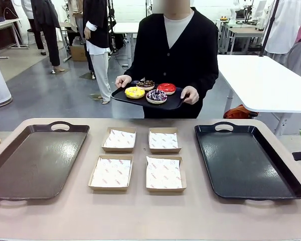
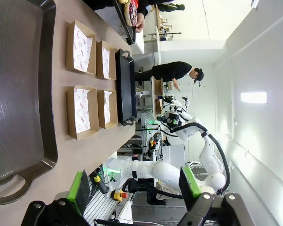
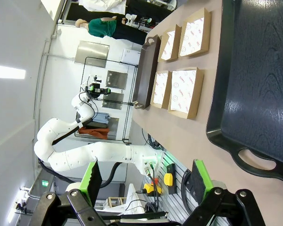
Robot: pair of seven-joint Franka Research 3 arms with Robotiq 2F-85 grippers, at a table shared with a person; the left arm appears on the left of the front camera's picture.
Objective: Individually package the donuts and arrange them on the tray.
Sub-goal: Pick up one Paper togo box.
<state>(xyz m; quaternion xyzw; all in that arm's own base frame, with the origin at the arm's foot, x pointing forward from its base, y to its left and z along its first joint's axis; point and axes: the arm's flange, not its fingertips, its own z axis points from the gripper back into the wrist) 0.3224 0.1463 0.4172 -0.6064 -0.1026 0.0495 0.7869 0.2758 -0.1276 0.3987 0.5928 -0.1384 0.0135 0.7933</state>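
One table [image 1: 140, 216]: beige-brown top with rounded corners, it runs across the whole near side of the front view.
Brown tray [image 1: 35, 165]: it lies flat on the left part of the table, glossy, with a handle hole at the far end and at the near end.
Black tray [image 1: 246, 165]: it lies flat on the right part of the table and has the same shape, with a dark wood-grain surface.
Cardboard boxes: four shallow brown boxes [image 1: 119, 139] [image 1: 164, 140] [image 1: 111, 172] [image 1: 164, 174] in two rows of two between the two trays, a little apart from each other. Each has a white paper liner with small red print.
Room: grey floor [image 1: 50, 95], a white table [image 1: 261, 80] behind at the right, and other people standing far back at the left.
Donuts: four ring donuts close together on a small black tray [image 1: 121, 98], which a person holds at waist height beyond the far edge of the table.
Yellow donut [image 1: 134, 92]: at the left of the group, with shiny yellow glaze.
Chocolate donut [image 1: 146, 84]: at the back, dark brown with coloured sprinkles.
Red donut [image 1: 166, 88]: at the back right, with glossy red glaze.
Purple donut [image 1: 156, 96]: nearest to the table, dark purple with white sprinkles and a pale dough edge.
Person's hands [image 1: 123, 81] [image 1: 190, 95]: one at each end of the small black tray.
Left tool [image 2: 134, 183]: the two green-padded fingers are spread wide with nothing between them. The handle of the brown tray is near it.
Right tool [image 3: 146, 175]: the fingers are spread wide in the same way and hold nothing. The handle of the black tray is near it.
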